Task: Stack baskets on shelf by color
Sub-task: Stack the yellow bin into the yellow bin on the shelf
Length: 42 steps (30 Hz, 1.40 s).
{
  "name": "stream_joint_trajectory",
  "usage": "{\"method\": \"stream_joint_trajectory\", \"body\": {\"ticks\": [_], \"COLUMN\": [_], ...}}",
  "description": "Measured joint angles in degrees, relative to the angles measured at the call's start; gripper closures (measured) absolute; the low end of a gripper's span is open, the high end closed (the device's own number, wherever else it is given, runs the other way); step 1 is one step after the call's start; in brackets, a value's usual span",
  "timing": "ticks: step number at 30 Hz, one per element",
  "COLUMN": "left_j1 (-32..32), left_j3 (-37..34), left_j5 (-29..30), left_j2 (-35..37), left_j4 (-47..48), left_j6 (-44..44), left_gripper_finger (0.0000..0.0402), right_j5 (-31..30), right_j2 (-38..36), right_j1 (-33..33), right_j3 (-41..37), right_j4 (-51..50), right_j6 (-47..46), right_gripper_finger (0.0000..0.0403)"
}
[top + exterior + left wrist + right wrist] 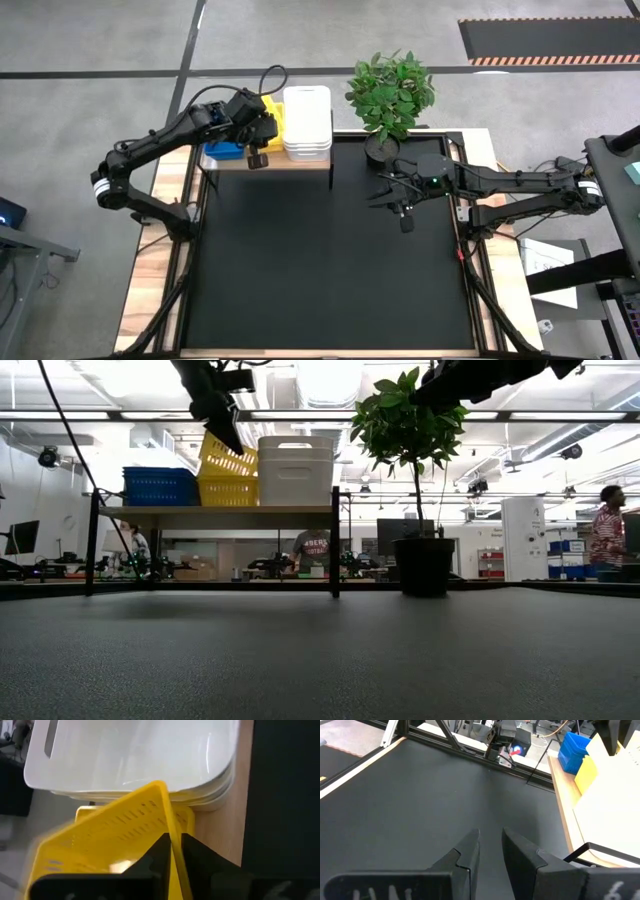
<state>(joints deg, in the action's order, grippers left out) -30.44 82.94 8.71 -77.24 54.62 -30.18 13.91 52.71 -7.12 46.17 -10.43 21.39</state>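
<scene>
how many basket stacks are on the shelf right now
3, side by side on the shelf: blue stack at the left end, yellow stack in the middle with its top basket tilted in the left gripper, white stack at the right. Baskets per stack can't be told.

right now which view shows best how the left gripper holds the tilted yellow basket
The left wrist view: the left gripper pinches the yellow basket by its rim, one finger on each side. The low view shows the basket tilted on the yellow stack, the grip itself unclear. The high view mostly hides it under the arm. The right wrist view shows only a yellow sliver.
</scene>
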Motion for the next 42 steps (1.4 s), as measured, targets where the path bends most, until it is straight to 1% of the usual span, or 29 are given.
{"method": "stream_joint_trajectory", "body": {"ticks": [7, 9, 12, 14, 16, 20, 21, 27, 30, 33, 35, 42], "left_j1": [-0.5, -0.9, -1.5, -1.7, -1.9, -1.9, -1.9, -2.7, -4.8, -7.1, -8.2, -9.3], "left_j3": [0.0, 0.0, 0.0, 0.0, 0.0, 0.0, 0.0, 0.0, 0.0, -0.1, -0.4, -3.8], "left_j5": [-0.8, -0.8, -0.7, -0.5, -0.5, 0.3, 0.3, 0.1, -3.8, -9.9, -12.1, -12.2], "left_j2": [0.4, 0.5, 0.5, 0.5, 0.5, 0.7, 0.7, 1.7, 2.4, 2.6, 2.4, 2.3], "left_j4": [0.4, 0.4, 0.8, 2.5, 3.3, 3.2, 3.3, 3.5, 3.4, 3.1, 2.1, -1.2], "left_j6": [-7.1, -7.8, -7.7, -8.3, -9.6, -11.8, -12.4, -18.5, -18.4, -17.0, -16.6, -15.0], "left_gripper_finger": [0.032, 0.031, 0.0307, 0.0312, 0.0328, 0.0387, 0.0393, 0.0399, 0.0399, 0.04, 0.04, 0.0399], "right_j5": [0.0, 0.0, 0.0, 0.0, 0.0, 0.0, 0.0, 0.0, 0.0, 0.0, 0.0, 0.0], "right_j2": [0.0, 0.0, 0.0, 0.0, 0.0, 0.0, 0.0, 0.0, 0.0, 0.0, 0.0, 0.0], "right_j1": [0.0, 0.0, 0.0, 0.0, 0.0, 0.0, 0.0, 0.0, 0.0, 0.0, 0.0, 0.0], "right_j3": [0.0, 0.0, 0.0, 0.0, 0.0, 0.0, 0.0, -0.1, -0.1, -0.1, -0.1, -0.1], "right_j4": [0.0, 0.0, 0.0, 0.0, 0.0, 0.0, 0.0, 0.0, 0.0, 0.0, 0.0, 0.0], "right_j6": [-0.7, -0.9, -0.9, -0.9, -0.9, -0.9, -0.9, -0.9, -0.9, -0.9, -0.9, -0.9], "right_gripper_finger": [0.033, 0.033, 0.033, 0.033, 0.033, 0.033, 0.033, 0.033, 0.033, 0.033, 0.033, 0.033]}}
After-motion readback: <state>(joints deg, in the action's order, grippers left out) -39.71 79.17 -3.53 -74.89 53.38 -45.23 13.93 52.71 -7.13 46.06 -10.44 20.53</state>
